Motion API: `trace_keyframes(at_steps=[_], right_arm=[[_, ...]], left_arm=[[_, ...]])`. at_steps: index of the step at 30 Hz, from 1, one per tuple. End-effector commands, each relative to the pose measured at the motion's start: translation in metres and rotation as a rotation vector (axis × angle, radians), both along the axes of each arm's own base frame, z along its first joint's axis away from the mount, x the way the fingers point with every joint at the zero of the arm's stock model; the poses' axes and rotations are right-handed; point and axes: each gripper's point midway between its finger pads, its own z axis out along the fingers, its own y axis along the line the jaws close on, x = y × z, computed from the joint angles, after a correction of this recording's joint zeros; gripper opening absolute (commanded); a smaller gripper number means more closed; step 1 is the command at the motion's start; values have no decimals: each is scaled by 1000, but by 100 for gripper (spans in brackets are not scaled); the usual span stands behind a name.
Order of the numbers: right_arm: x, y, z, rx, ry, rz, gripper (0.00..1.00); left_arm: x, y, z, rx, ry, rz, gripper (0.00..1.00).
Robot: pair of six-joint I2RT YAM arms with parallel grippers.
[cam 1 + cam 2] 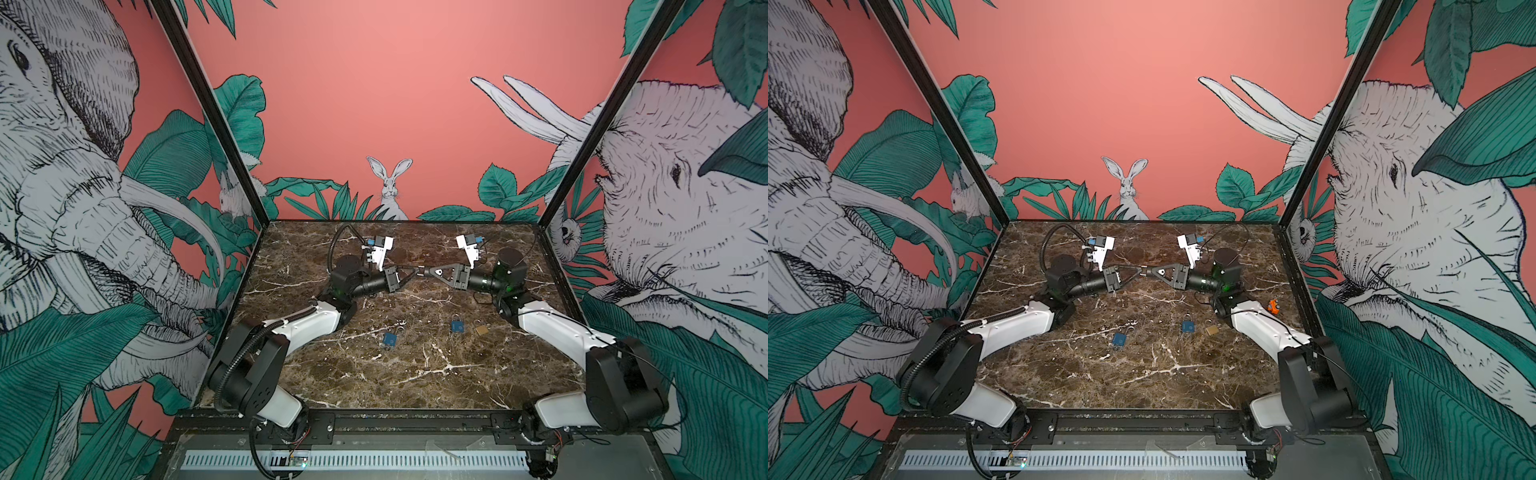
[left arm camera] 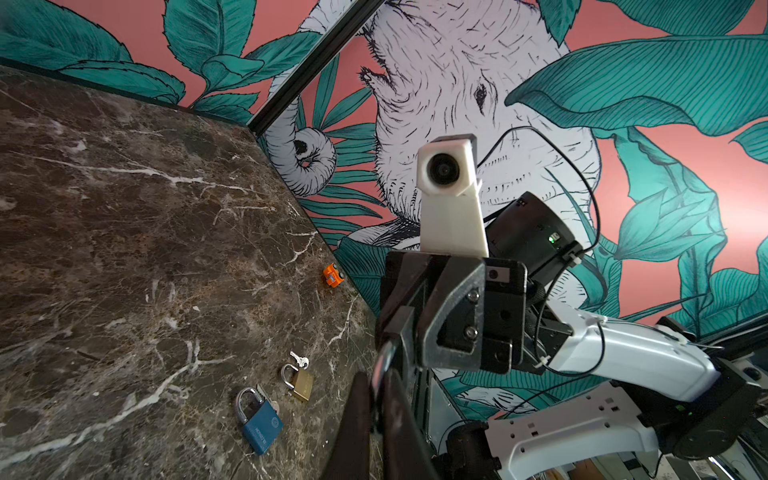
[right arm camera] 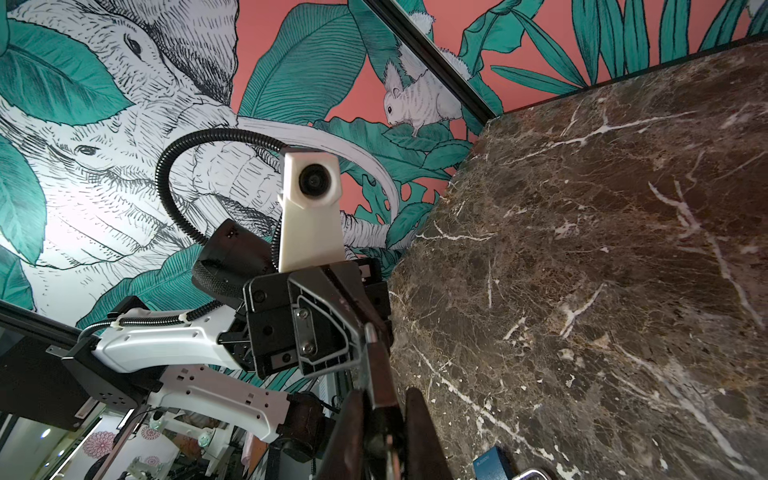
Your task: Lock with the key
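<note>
Grippers meet tip to tip over the counter [image 1: 415, 386], toward its far edge. Left gripper [image 1: 417, 269] is clamped shut. Right gripper [image 1: 424, 271] looks nearly closed (on what, I cannot tell). Mid-counter lie a blue lock [image 1: 457, 326] and a brass lock [image 1: 481, 329], with a key [image 2: 299, 359] just beside the brass one.

Robotics lab test cell: a marble-patterned tabletop [image 1: 415, 374] is enclosed by black frame posts [image 1: 208, 104] and jungle-mural panels [image 1: 395, 104], two robot arms [image 1: 307, 328] are mounted on a front rail [image 1: 415, 419], and a slotted cable duct [image 1: 353, 460] is fitted below.
</note>
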Motion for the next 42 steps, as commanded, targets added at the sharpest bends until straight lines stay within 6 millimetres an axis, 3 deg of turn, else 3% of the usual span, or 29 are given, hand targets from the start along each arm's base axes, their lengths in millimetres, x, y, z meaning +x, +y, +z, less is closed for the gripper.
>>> trace_keyframes(at_steps=[1,9,13,18,19,20,21,24,30,35,42], right_arm=[[-37,61,-7,6,16,180,0],[-36,71,-24,4,52,194,0],[-26,54,-28,1,64,122,0],[-16,23,-52,-131,127,2,0],[-15,17,-55,-151,130,-18,0],[-13,11,-59,-175,139,-47,0],[-11,3,-62,-193,146,-77,0],[-6,-16,-63,-203,167,-143,0],[-17,-32,-52,-193,145,-108,0],[-36,-27,-39,-170,114,33,0],[-40,-27,-28,-160,67,44,0]], left_arm=[[-112,-49,42,-93,-180,-483,0],[-114,-51,38,-84,-181,-496,0],[-97,-47,33,-55,-163,-441,0],[-69,-35,30,-31,-156,-347,1],[-63,-32,30,-26,-158,-333,15],[-59,-30,33,-21,-165,-319,35],[-55,-28,34,-10,-174,-296,46],[-43,-20,30,63,-198,-215,63],[-34,-9,26,110,-234,-154,67],[-41,-15,25,70,-236,-242,68],[-42,-18,16,74,-209,-275,67]])
